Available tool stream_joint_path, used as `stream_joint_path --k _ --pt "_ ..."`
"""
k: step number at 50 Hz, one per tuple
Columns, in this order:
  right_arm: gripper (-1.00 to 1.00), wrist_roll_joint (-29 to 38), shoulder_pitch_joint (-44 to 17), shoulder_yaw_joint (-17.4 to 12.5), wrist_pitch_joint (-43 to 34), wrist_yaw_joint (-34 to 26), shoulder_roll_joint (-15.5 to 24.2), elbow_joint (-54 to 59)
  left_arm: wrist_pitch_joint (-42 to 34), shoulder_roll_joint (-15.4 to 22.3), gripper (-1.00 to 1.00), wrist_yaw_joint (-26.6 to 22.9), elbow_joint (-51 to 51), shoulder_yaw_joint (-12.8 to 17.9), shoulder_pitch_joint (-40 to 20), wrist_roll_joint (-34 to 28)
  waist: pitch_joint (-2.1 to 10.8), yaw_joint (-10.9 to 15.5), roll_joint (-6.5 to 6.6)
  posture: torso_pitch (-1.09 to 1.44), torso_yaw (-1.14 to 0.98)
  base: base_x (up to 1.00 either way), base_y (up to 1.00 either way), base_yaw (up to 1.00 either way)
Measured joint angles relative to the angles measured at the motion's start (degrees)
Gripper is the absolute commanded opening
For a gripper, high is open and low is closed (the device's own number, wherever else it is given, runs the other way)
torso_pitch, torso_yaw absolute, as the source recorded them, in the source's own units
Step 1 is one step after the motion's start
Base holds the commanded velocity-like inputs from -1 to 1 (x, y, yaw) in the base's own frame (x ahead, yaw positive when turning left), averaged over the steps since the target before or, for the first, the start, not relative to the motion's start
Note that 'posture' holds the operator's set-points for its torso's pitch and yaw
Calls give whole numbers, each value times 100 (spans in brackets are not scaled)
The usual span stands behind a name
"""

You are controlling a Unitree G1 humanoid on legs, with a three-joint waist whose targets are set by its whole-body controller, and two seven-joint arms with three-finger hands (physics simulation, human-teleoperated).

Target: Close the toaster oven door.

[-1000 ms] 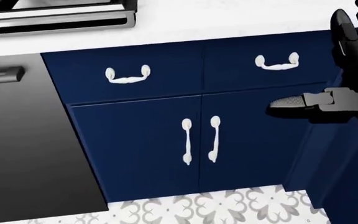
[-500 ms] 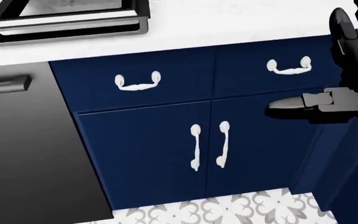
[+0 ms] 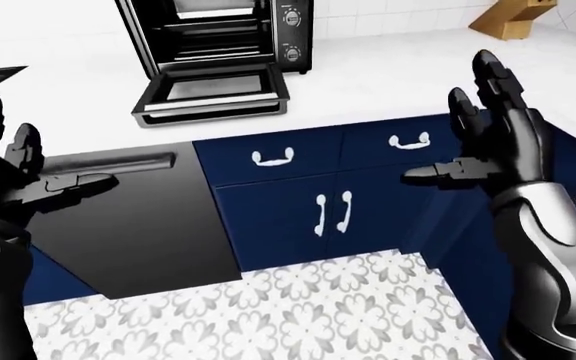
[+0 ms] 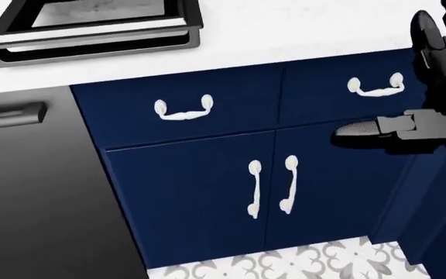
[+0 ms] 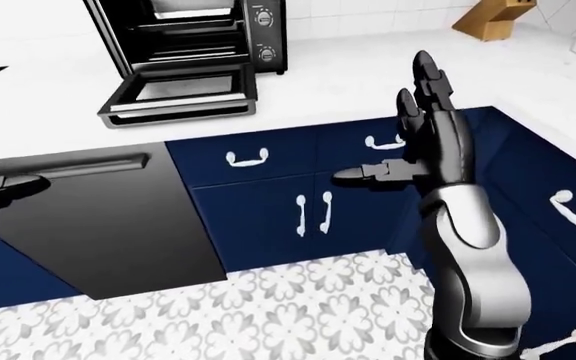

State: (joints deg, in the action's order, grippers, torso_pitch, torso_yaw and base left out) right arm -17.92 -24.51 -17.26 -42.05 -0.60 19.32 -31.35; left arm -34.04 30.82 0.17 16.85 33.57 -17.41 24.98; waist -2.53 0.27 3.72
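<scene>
- Right hand [image 3: 488, 142]: black, three-fingered, raised with fingers spread and thumb pointing toward the view's left. It is released and holds nothing. It sits over the dark blue cabinet fronts [image 3: 298, 202], well apart from the oven.
- Left hand [image 3: 28, 176]: black, at the left edge of the left-eye view, fingers extended and unclenched, empty. It hangs over the black dishwasher panel [image 3: 138, 217].
- Task object: the black toaster oven [image 3: 218, 34] stands on the white surface [image 3: 388, 79] toward the top of both eye views. Its glass-paned drop-down door [image 3: 211, 94] lies folded flat and open, the handle edge nearest the surface's edge.
- Risk, reach: both hands appear low and far from the door. A lift attempted from this stance would likely fall short; the robot probably must step closer first.
- Risk, contact: a hand rising under the surface's edge could strike the white cabinet handles [image 4: 182, 109] or the overhang.
- Risk, push: pressing on the door's flat face instead of lifting its handle edge could slide the oven toward the wall.
- View differences: the head view looks down and shows the door's handle edge, the cabinets and part of the right hand. The eye views show more of the oven, its knobs, a wooden knife block [image 5: 493, 19] and the patterned tile floor [image 3: 268, 307].
</scene>
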Motion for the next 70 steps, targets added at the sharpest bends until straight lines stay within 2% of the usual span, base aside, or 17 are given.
stream_joint_path --k 8,15,19,21,27,34,36,39,41,44,46,52,56,59,61,65,70 --pt "100 22 -68 -82 89 17 35 -152 10 39 100 -18 109 4 -47 31 33 17 -615 0 0 8 9 0" --pt "100 70 -11 -182 -3 68 62 -12 -70 -25 100 -64 100 -133 -30 85 35 -73 -457 0 0 8 8 0" --pt "100 46 -68 -181 40 66 82 -114 -28 22 100 -44 174 -44 -68 88 -17 -85 -142 0 0 8 8 0" --pt "100 30 -104 -174 59 65 86 -115 -5 52 100 -35 187 -24 -86 88 34 -88 109 0 0 8 8 0" --pt "100 -21 -15 -38 -7 11 29 -30 -48 28 100 13 58 25 -6 44 11 1 -68 0 0 8 8 0" --pt "100 11 -77 -99 95 19 62 -141 -11 70 100 -3 108 21 -67 62 43 10 -654 0 0 8 8 0" --pt "100 26 -33 -155 99 27 75 -106 -7 2 100 -15 128 -39 -38 78 3 -59 -510 0 0 8 8 0" --pt "100 65 6 -185 25 58 71 -8 -61 -1 100 -50 69 -123 -28 109 33 -84 -525 0 0 8 7 0" --pt "100 69 -31 -180 6 63 81 -22 -67 21 100 -53 75 -99 -44 112 37 -70 -430 0 0 8 5 0" --pt "100 51 -70 -188 48 51 102 -94 -21 48 100 -44 153 -42 -62 100 -21 -81 -172 0 0 9 4 0" --pt "100 44 -88 -184 66 45 114 -114 0 69 100 -37 191 -17 -74 99 8 -92 82 0 0 11 4 0" --pt "100 -22 -29 -44 -43 -8 47 -74 -60 72 100 27 63 61 -25 65 7 23 -56 0 0 10 4 0" --pt "100 1 -103 -114 -1 14 84 -130 -28 86 100 17 110 34 -57 74 -9 17 -337 0 0 10 4 0" --pt "100 4 -145 -110 36 20 101 -161 -17 112 100 10 103 34 -88 83 27 26 -642 0 0 10 4 0" --pt "100 14 -119 -160 45 28 123 -128 -2 36 100 -1 133 -15 -61 97 8 -59 -526 0 0 9 5 0" --pt "100 63 -61 -193 -40 78 106 -28 -93 24 100 -37 99 -105 -32 143 19 -82 -492 0 0 10 4 0" --pt "100 48 -101 -174 16 64 121 -131 -32 82 100 -19 173 -11 -82 138 -32 -83 -126 0 0 10 4 0"
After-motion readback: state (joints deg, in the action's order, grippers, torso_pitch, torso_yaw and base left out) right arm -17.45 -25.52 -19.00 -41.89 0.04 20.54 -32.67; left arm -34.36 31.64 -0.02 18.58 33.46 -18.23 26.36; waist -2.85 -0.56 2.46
